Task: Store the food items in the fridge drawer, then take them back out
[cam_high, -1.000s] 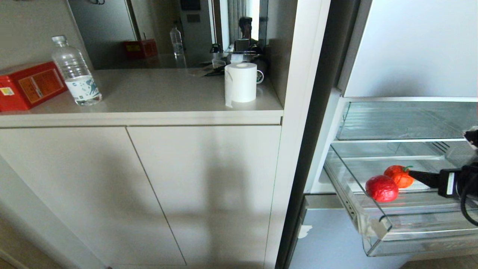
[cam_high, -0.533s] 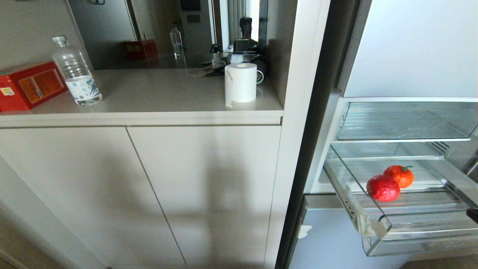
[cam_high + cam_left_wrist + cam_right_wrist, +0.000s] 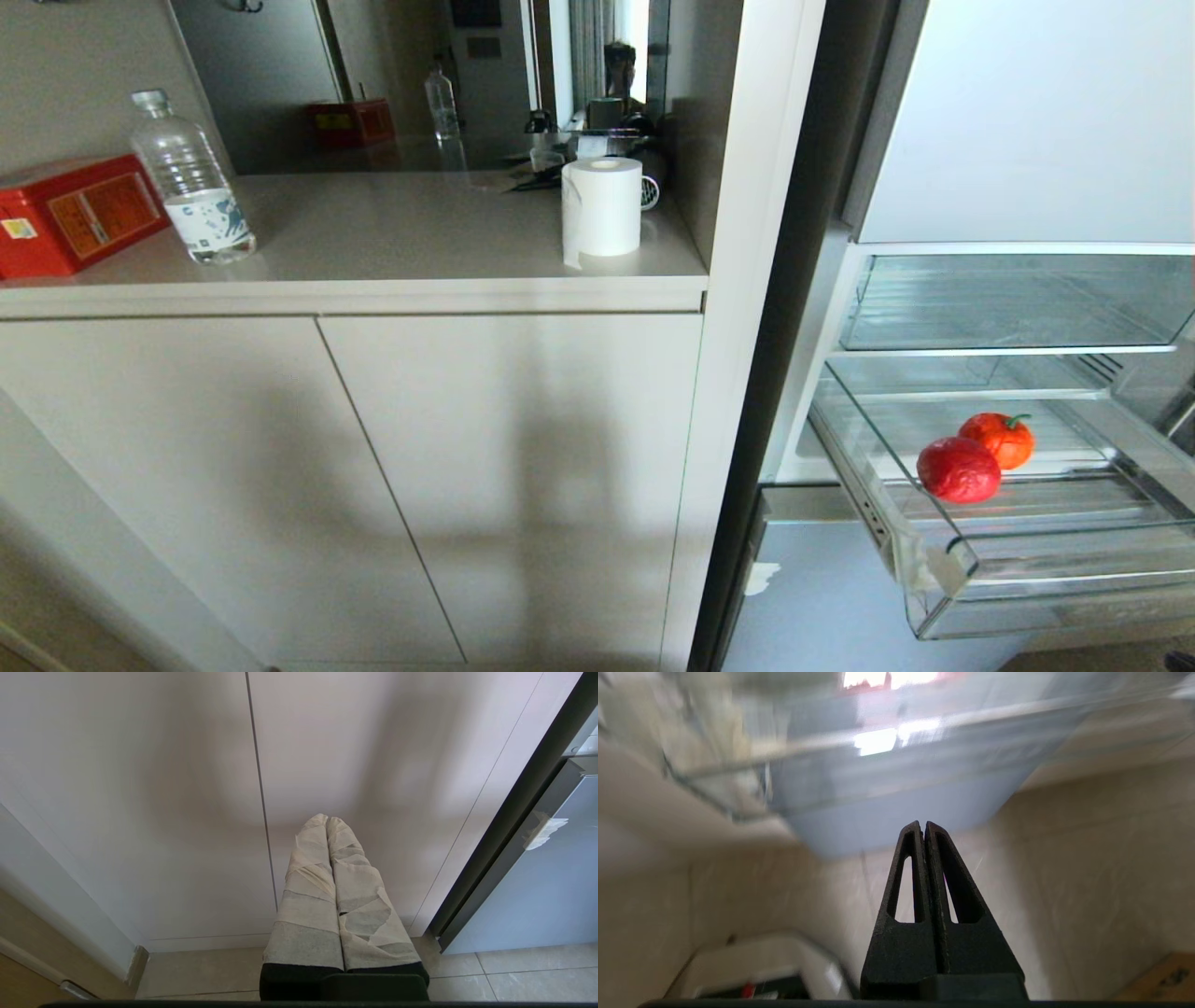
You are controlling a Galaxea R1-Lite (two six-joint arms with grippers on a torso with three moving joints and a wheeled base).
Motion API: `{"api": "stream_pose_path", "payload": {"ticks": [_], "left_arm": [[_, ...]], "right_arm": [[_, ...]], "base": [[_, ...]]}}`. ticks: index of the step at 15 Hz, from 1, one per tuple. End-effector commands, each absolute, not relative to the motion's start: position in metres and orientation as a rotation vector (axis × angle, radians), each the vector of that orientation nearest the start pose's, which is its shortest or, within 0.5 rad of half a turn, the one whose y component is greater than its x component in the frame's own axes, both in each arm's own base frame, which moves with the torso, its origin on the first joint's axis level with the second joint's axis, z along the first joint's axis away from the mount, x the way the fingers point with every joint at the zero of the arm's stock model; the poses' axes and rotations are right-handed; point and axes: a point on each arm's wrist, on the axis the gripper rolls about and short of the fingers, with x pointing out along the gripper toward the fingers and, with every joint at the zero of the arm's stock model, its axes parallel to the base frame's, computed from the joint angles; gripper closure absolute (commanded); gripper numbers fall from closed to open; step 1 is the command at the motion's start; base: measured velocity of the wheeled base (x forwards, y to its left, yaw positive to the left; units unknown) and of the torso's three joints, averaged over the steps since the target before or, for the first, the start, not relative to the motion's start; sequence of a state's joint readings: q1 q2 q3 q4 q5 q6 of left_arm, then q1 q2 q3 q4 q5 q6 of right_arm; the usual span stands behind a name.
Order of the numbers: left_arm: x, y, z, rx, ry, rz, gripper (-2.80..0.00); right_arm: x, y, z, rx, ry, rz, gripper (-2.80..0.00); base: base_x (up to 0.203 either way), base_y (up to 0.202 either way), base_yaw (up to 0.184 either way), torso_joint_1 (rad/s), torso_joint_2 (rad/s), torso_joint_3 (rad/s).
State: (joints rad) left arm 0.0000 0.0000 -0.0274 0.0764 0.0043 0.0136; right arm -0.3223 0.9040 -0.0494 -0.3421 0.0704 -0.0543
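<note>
Two food items lie side by side in the pulled-out fridge drawer [image 3: 943,571]: a red piece [image 3: 958,469] in front and an orange piece [image 3: 1001,439] with a green stem behind it. Nothing touches them. My right gripper [image 3: 923,826] is black, shut and empty. It hangs low, below the drawer, tips toward the floor tiles, and the drawer shows only as a blur past them. My left gripper [image 3: 327,819], wrapped in pale tape, is shut and empty, parked before the cabinet doors [image 3: 187,788].
On the counter [image 3: 392,243] stand a red box [image 3: 70,215], a water bottle [image 3: 191,182] and a paper roll [image 3: 602,207]. A second clear bin [image 3: 1008,303] sits above the drawer. Below it is a pale blue fridge door [image 3: 822,597].
My right gripper was inside the drawer beside the orange piece; it has pulled out, dropped below the head view and shut. Both food pieces stayed in place.
</note>
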Motion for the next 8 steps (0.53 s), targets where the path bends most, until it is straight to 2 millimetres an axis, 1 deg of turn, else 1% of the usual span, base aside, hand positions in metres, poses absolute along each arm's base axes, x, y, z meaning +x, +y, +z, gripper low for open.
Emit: {"api": "stream_pose_path", "payload": {"ticks": [1, 4, 8], "left_arm": [[-0.025, 0.000, 0.075, 0.014, 0.049, 0.004, 0.00], [-0.025, 0.000, 0.075, 0.014, 0.049, 0.004, 0.00], [-0.025, 0.000, 0.075, 0.014, 0.049, 0.004, 0.00]], "right_arm": [[0.090, -0.028, 0.097, 0.075, 0.633, -0.195, 0.00], [0.123, -0.038, 0.095, 0.101, 0.740, -0.148, 0.00], [0.176, -0.054, 0.099, 0.118, 0.782, -0.114, 0.00]], "base": [[0.000, 0.000, 0.000, 0.000, 0.00, 0.000], [0.000, 0.000, 0.000, 0.000, 0.00, 0.000], [0.000, 0.000, 0.000, 0.000, 0.00, 0.000]]}}
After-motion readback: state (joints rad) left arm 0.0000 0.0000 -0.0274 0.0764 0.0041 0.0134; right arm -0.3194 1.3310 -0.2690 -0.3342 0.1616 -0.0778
